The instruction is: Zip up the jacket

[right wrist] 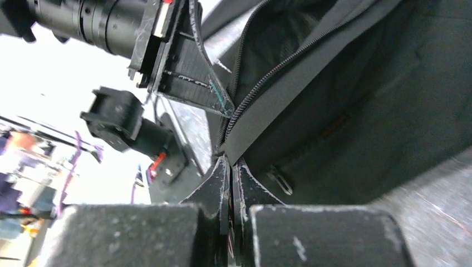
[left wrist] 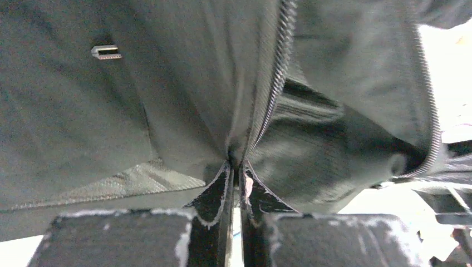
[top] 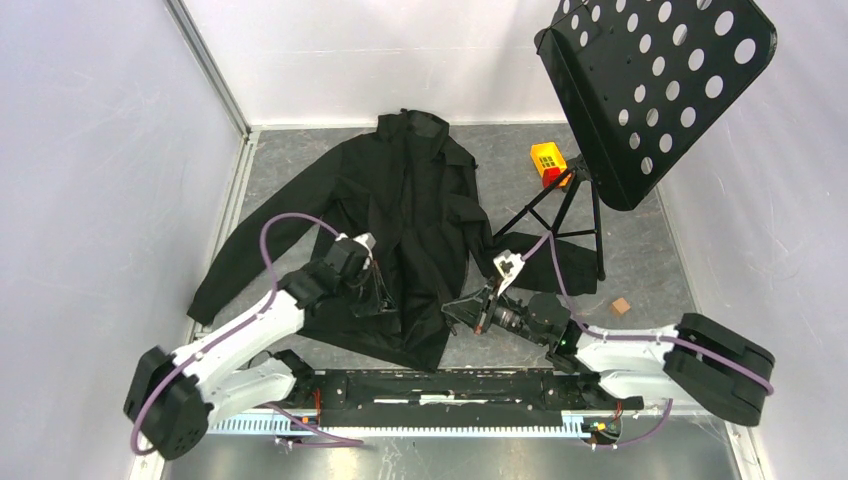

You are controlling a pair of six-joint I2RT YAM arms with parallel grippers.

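Note:
The black jacket (top: 410, 210) lies open on the grey table, collar at the far side. My left gripper (top: 383, 298) is shut on the jacket's front edge near the hem; in the left wrist view the jaws (left wrist: 237, 167) pinch fabric beside the zipper teeth (left wrist: 275, 83). My right gripper (top: 462, 312) is shut on the other front edge near the hem; in the right wrist view it (right wrist: 230, 161) pinches the fabric strip beside its zipper teeth (right wrist: 267, 78). A small metal pull tab (right wrist: 279, 181) lies just right of the jaws. The left gripper's fingers (right wrist: 189, 72) show there too.
A black perforated music stand (top: 655, 80) on a tripod (top: 565, 215) stands at the back right, over the jacket's right sleeve. An orange-yellow block (top: 548, 160) sits near it. A small brown cube (top: 621, 306) lies at the right. White walls enclose the table.

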